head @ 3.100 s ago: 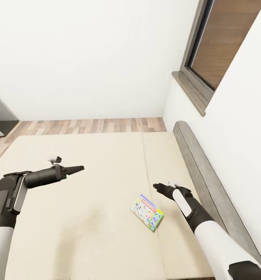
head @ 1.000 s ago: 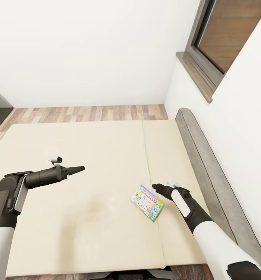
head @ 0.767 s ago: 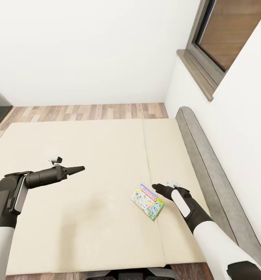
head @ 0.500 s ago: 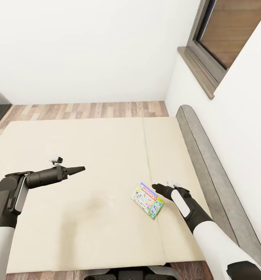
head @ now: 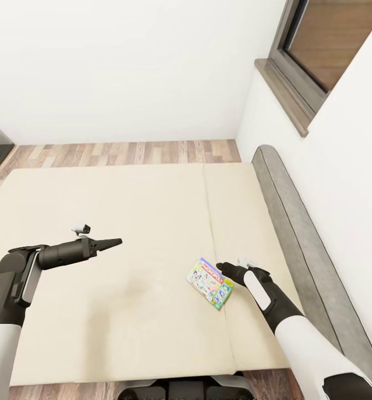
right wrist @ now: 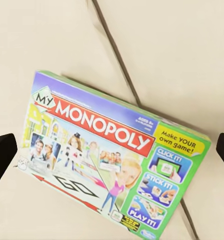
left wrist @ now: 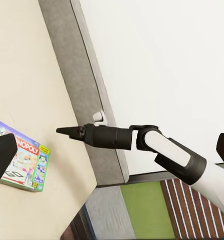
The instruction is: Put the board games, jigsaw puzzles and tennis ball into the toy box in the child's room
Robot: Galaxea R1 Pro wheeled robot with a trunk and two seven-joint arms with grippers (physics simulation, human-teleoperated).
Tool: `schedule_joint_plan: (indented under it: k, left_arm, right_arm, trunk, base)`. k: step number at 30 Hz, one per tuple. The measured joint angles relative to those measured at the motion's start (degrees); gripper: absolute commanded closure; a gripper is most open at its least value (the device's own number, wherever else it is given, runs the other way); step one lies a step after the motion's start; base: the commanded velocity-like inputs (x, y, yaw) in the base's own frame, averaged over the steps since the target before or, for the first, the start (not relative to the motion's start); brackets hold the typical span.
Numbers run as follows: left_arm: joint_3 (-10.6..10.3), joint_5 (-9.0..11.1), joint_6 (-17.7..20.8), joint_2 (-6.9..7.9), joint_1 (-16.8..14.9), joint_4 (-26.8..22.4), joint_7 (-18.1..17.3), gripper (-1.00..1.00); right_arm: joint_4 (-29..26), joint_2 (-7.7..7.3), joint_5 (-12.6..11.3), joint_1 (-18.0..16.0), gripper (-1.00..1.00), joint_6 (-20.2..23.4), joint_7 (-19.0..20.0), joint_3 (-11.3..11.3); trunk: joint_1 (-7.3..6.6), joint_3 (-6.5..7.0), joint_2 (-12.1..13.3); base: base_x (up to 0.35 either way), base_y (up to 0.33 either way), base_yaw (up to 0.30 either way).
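A flat rectangular board game box with a white-green cartoon cover lies on the cream mattress of the low bed, across the seam between the two mattresses. The right gripper hovers just above its near edge, fingers spread wide around it in the right wrist view. The left gripper hangs well apart over bare mattress, its fingers spread wide open.

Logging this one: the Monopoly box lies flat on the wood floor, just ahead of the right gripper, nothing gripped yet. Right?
Not quite. The Monopoly box lies flat on the bed, across the mattress seam, as the right wrist view shows. It is just ahead of the right gripper, ungripped.
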Motion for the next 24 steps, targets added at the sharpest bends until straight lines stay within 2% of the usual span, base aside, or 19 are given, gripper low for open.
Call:
schedule_joint_plan:
  k: [14, 24]
  left_arm:
    - [-0.09, -0.14, 0.01, -0.43, 0.0, 0.25, 0.4, -1.0]
    - [-0.1, -0.12, 0.07, -0.52, 0.0, 0.26, 2.83, -1.0]
  right_arm:
    - [-0.45, 0.09, 0.09, -0.8, -1.0, -0.09, -0.03, 1.13]
    - [-0.65, 0.09, 1.38, -0.94, -1.0, -0.13, 0.04, 1.58]
  trunk:
    - [0.0, -1.32, 0.0]
    - [0.0, -2.26, 0.0]
  base:
    - [0.0, 0.0, 0.0]
    - [0.0, 0.0, 0.0]
